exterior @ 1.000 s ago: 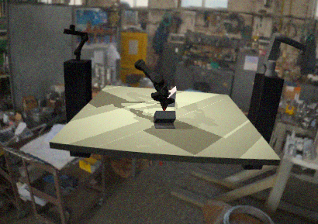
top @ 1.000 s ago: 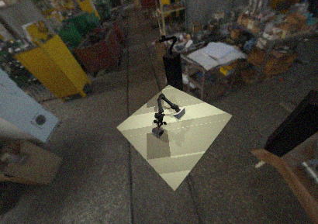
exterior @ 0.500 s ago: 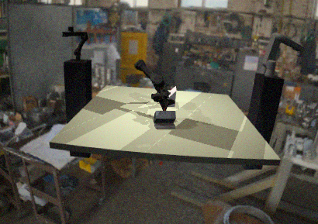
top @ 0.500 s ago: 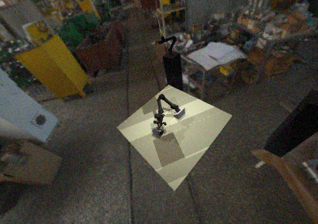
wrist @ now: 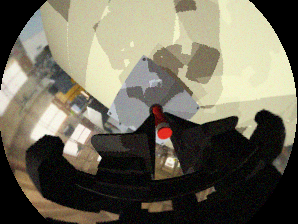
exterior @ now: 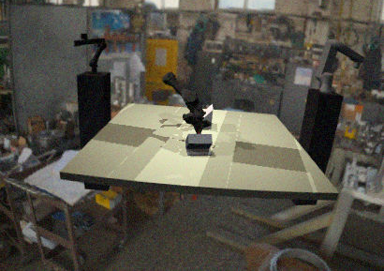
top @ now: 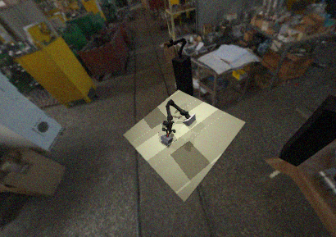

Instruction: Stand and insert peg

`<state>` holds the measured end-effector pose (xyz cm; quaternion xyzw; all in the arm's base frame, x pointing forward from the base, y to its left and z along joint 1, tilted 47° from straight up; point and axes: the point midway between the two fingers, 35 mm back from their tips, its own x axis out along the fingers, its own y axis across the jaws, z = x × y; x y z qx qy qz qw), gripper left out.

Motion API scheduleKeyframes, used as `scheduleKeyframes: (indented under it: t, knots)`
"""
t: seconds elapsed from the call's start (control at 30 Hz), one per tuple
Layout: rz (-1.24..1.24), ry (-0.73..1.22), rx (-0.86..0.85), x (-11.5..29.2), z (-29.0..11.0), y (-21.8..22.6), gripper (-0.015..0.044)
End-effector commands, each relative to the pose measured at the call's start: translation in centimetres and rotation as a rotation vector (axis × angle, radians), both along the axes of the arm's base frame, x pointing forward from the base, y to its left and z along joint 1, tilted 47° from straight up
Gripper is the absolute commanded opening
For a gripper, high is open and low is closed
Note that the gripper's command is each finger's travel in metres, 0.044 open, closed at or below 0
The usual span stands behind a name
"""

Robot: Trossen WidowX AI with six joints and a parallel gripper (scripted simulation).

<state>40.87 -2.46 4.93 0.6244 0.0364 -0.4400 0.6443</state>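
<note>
Cluttered workshop all round, but my working surface is the pale patchwork table (exterior: 140,165), with 2 dark pedestals (exterior: 94,104) at its far corners, well apart from me.

My claw (wrist: 158,144) is clamped on the red peg (wrist: 160,123). Wrist view looks down its length: plain end aimed at the grey sloped panel (wrist: 133,99), tip over the middle of the panel's face. Can't make out the hole at this blur, probably right behind the peg tip.

Step in hand, as I judge it: insertion. Peg is regrasped and lined up on the panel.

Next: hold the tilt along the hole's axis, push straight until it bottoms, then open and back off along that axis.

Room: panel (top: 189,120) sits near my base (top: 167,139), mid-table. Table edges are well away on every side, so retreat is free. Only nearby obstacle is the panel itself.
</note>
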Motion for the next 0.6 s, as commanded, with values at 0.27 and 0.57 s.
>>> scheduleKeyframes:
  t: [0.27, 0.57]
  knots:
    - [0.0, -0.001, 0.0, -0.01, 0.02, 0.01, 0.0184]
    - [0.0, 0.0, 0.001, -0.14, 0.18, 0.18, 0.042]
